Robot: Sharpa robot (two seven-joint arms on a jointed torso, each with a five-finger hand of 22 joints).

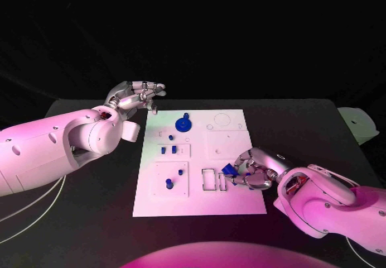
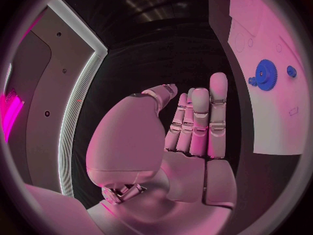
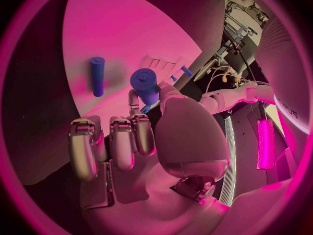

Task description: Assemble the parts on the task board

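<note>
A white task board [image 1: 201, 206] lies in the middle of a black table [image 1: 80, 223], seen from above. The robot's left hand [image 1: 138, 96] hovers above the table just beyond the board's far left corner, holding nothing. Its fingers are loosely curled in the head view; the left wrist view shows them [image 2: 199, 120] held straight and close together, with the thumb apart.

The right hand [image 1: 256, 172] rests over the board's right side, near its front. It grips a blue peg [image 1: 229, 170] between thumb and fingers, just beside a pair of small rectangular slots [image 1: 213, 180]. The right wrist view shows what the head view does not: the peg [image 3: 145, 83] is a short cylinder with a rounded top, pinched at the fingertips, and a second blue cylinder [image 3: 97, 75] stands upright on the board close by, apart from the hand.

On the board's far side sits a blue gear [image 1: 184, 123]; the left wrist view shows its toothed rim [image 2: 264, 74] and a small blue piece [image 2: 291, 71] near it. Several small blue parts [image 1: 168, 149] stand in recesses on the board's left half, and another [image 1: 169, 182] nearer the front.

Part of a dark printed marking is visible on the robot's body in the right wrist view, too cut off to read.
</note>
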